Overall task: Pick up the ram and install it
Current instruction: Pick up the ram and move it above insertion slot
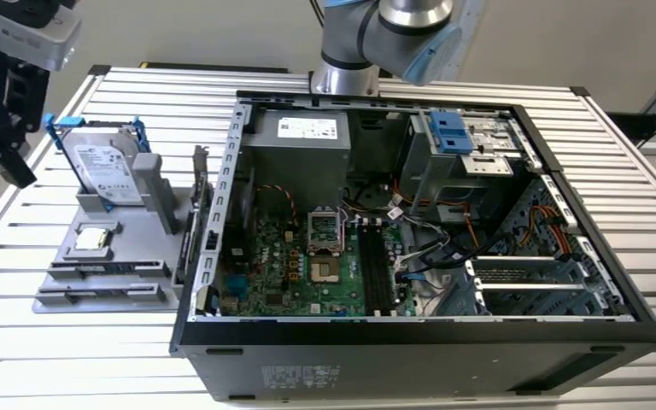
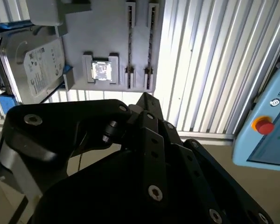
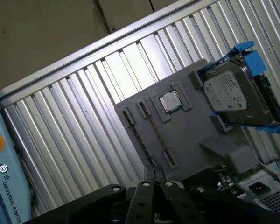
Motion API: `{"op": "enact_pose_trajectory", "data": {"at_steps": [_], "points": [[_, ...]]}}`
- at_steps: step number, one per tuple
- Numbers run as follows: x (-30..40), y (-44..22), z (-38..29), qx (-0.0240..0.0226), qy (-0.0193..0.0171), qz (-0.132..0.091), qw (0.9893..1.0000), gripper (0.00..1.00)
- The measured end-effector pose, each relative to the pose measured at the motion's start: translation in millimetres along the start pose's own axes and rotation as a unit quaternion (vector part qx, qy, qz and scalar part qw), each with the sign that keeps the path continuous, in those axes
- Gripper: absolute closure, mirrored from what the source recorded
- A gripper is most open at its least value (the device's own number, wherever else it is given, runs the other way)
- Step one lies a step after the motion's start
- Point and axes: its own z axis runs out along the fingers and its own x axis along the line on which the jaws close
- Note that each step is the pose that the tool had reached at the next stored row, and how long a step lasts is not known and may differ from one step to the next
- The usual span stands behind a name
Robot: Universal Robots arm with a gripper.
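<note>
One clenched gripper [image 3: 154, 176] near the grey fixture [image 3: 186, 135] and its blue-framed hard drive [image 3: 254, 102] with white printed label [image 3: 226, 91]

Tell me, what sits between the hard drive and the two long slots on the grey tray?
A square silver chip in its holder sits there on the tray, as the first wrist view shows.
</note>
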Motion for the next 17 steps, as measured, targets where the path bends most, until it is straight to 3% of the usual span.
{"op": "enact_pose_trajectory", "data": {"at_steps": [4, 8, 13, 17], "points": [[0.0, 0.0, 0.0, -0.0003, 0.0015, -0.036, 0.9993, 1.0], [0.0, 0.0, 0.0, -0.0006, 0.0028, -0.073, 0.9974, 1.0], [0.0, 0.0, 0.0, -0.001, 0.0046, -0.118, 0.993, 1.0], [0.0, 0.0, 0.0, -0.0013, 0.006, -0.154, 0.9881, 1.0]]}}
